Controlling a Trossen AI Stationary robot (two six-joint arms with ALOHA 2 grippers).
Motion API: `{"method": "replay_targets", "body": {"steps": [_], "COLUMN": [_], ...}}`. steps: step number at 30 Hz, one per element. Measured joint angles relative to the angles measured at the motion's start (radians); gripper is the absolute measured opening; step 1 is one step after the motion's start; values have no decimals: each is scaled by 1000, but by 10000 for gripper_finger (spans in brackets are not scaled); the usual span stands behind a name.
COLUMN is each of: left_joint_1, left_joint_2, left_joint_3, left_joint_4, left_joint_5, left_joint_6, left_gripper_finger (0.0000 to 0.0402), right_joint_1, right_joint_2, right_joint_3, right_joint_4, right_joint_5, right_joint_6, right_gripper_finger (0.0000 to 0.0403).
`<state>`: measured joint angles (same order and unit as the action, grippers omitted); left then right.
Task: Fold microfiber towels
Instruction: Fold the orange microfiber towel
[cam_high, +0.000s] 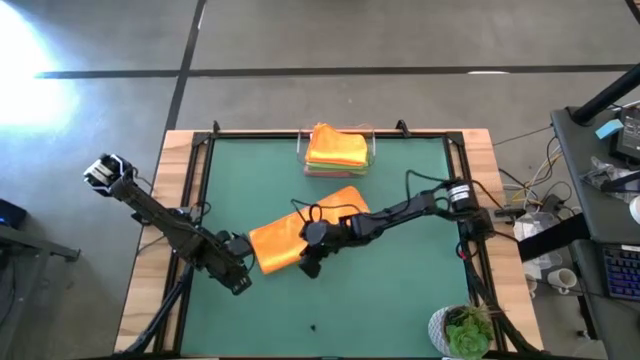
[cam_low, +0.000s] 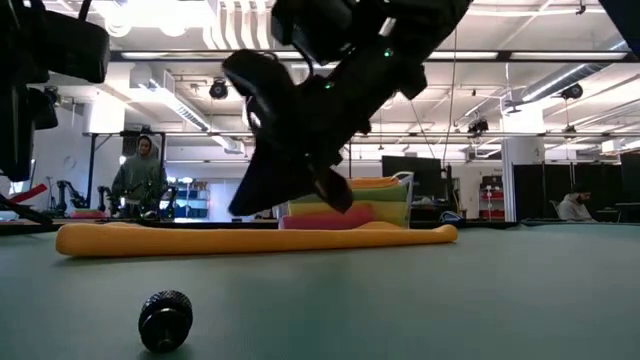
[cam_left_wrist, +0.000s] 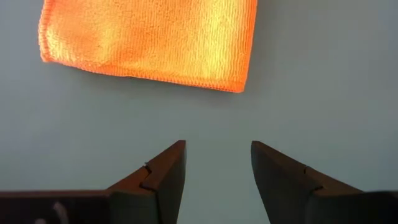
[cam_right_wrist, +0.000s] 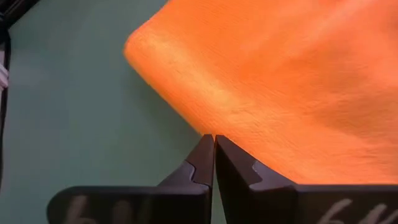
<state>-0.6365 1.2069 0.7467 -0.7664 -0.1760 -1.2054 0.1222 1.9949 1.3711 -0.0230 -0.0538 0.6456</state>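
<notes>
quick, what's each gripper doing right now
left gripper: open, empty, just short of the orange towel.
right gripper: shut, at the towel's edge, holding nothing visible.

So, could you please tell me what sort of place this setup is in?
Most likely a robotics lab or workshop: the green-topped table stands on a bare concrete floor, a cable-strewn desk with a keyboard sits beside it, and the low view shows an open room with monitors.

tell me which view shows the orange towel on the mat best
The high view: it shows most of the folded orange towel on the green mat, beside the left gripper and partly under the right one. The low view shows only its edge as a flat strip; the left wrist view shows one end, and the right wrist view a close-up of one part.
</notes>
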Motion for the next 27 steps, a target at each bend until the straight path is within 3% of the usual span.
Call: {"method": "replay_targets", "body": {"steps": [8, 15, 27], "left_joint_1": [-1, -1, -2], "left_joint_2": [0, 1, 1], "left_joint_3": [0, -10, -21], "left_joint_4": [1, 1, -1], "left_joint_5": [-5, -8, -14], "left_joint_6": [9, 16, 87], "left_gripper_finger": [166, 166, 166], "right_joint_1": [4, 28, 130], "right_joint_2": [108, 161, 147], "right_joint_3": [121, 253, 360], "right_joint_4": [-77, -376, -821], "right_joint_5": [9, 6, -7], "right_joint_6": [44, 48, -44], "right_gripper_finger": [8, 9, 8]}}
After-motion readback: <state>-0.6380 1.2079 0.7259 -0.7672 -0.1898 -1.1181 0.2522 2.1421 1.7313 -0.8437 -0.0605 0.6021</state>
